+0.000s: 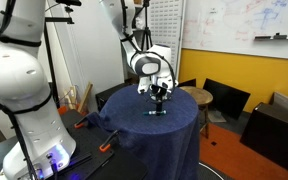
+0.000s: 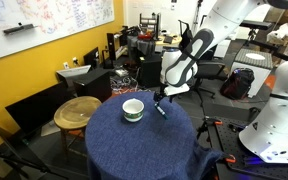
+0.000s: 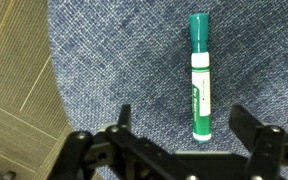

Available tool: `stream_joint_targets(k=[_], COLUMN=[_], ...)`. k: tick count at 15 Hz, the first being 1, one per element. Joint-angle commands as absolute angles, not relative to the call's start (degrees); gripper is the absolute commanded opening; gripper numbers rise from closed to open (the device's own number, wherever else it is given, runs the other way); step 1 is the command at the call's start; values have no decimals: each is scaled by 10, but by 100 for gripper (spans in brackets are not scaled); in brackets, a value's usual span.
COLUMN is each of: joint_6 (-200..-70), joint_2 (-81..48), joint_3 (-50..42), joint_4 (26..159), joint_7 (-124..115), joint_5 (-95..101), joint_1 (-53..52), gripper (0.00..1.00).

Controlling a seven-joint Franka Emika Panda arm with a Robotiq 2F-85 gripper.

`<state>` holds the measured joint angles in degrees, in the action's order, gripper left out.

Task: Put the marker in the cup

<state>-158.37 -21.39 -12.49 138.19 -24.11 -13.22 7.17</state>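
Observation:
The marker [image 3: 199, 80] is a green stick with a white label, lying on the blue tablecloth. In the wrist view it runs straight away from me, its near end between my two black fingers [image 3: 124, 122]. My gripper [image 3: 184, 125] is open and holds nothing. In both exterior views the gripper [image 2: 164, 96] [image 1: 159, 90] hangs just above the marker [image 2: 160, 109] [image 1: 156, 112]. The cup [image 2: 133, 109], white with a dark green band, stands upright on the cloth a short way from the marker. It does not show in the wrist view.
The round table [image 2: 134, 140] is draped in blue cloth, and its edge [image 3: 52, 90] runs close on the left of the wrist view. A wooden stool [image 2: 77, 110] and black chairs stand beside it. The white robot arm [image 1: 19, 70] nearby is my own.

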Motion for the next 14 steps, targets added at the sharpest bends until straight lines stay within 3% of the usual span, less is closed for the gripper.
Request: stream_joint_targets(k=[1,7,9,13,14], joint_6=[-1575,-1570,-1570,-1573,-1573], joint_2=[-237,-261,-264,-263,-262], joint_3=[-130,-133,-133,-134,-133], joint_4=[1351,1332,1331,1333,1333], joint_7=[-253,-262,-262,-261,-260], joint_5=[-129,-125,-127,-130,-131], joint_1=[63,48,46,45,46], gripper=[100,99,94,71,72])
